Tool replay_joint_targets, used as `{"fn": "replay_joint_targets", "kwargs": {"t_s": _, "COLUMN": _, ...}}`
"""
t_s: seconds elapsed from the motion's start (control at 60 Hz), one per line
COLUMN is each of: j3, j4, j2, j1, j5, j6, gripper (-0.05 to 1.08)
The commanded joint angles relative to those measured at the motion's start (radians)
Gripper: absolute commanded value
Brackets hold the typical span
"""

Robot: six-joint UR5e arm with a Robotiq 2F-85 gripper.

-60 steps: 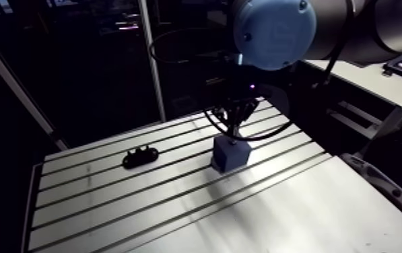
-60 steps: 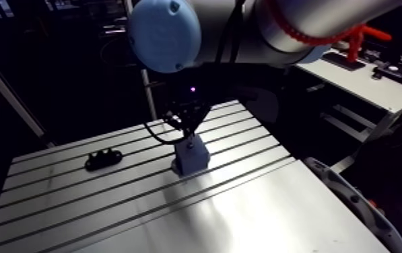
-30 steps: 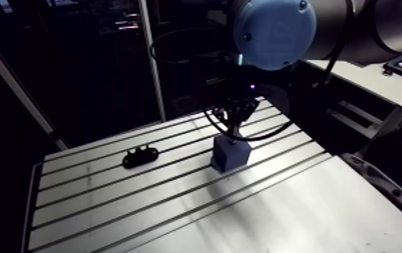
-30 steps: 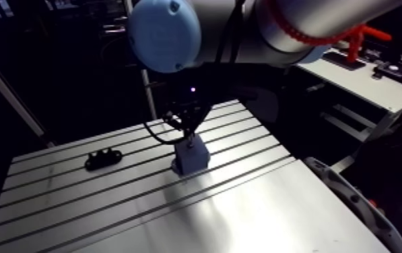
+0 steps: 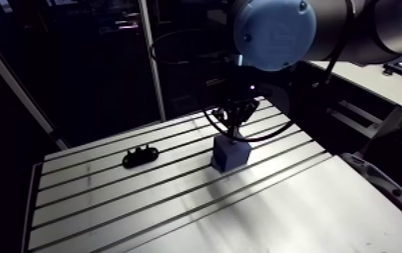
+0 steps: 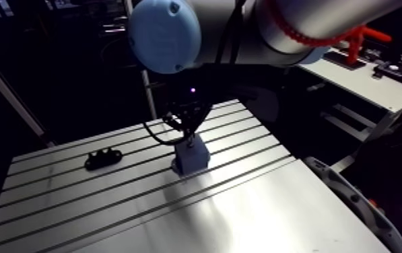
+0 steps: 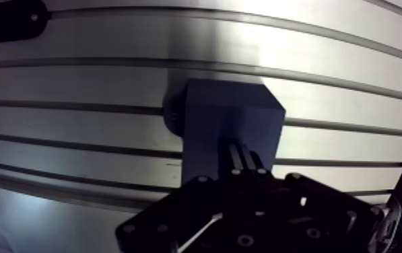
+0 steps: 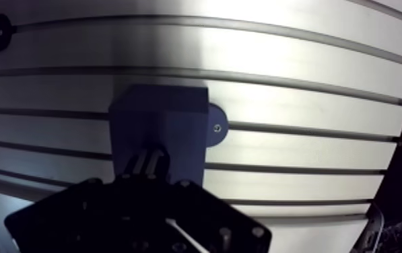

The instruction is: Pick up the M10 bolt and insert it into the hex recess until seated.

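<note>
A dark blue block [image 7: 227, 114] stands on the slotted table [image 5: 143, 202], right of its middle in the arm view [image 5: 230, 155]. My gripper [image 7: 245, 160] hangs straight over the block's top face. Its two narrow fingers [image 8: 151, 161] are pressed together, so it is shut, with their tips low over the block's near part. No bolt shows in any view, and the fingers hide the spot under them. A round tab with a small screw [image 8: 217, 127] sticks out of the block's side at table level.
A black, lobed holder [image 5: 140, 157] lies on the table well to the left of the block, also seen in the wrist view [image 7: 8, 19]. Long slots run across the table. A smooth plate [image 5: 297, 215] forms the near right part.
</note>
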Motion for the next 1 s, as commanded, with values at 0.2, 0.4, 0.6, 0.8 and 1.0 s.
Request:
{"fn": "replay_joint_targets", "kwargs": {"t_s": 0.2, "j3": 0.011, "j4": 0.0, "j2": 0.001, "j1": 0.0, "j5": 0.001, "j6": -0.001, "gripper": 1.08}}
{"fn": "replay_joint_targets", "kwargs": {"t_s": 0.4, "j3": 0.016, "j4": -0.002, "j2": 0.002, "j1": -0.002, "j5": -0.003, "j6": 0.0, "gripper": 1.08}}
{"fn": "replay_joint_targets", "kwargs": {"t_s": 0.6, "j3": 0.016, "j4": -0.002, "j2": 0.002, "j1": -0.003, "j5": -0.004, "j6": 0.0, "gripper": 1.08}}
{"fn": "replay_joint_targets", "kwargs": {"t_s": 0.8, "j3": 0.015, "j4": -0.002, "j2": 0.003, "j1": -0.002, "j5": -0.004, "j6": -0.002, "gripper": 1.08}}
{"fn": "replay_joint_targets", "kwargs": {"t_s": 1.0, "j3": 0.015, "j4": -0.002, "j2": 0.008, "j1": -0.003, "j5": -0.004, "j6": -0.002, "gripper": 1.08}}
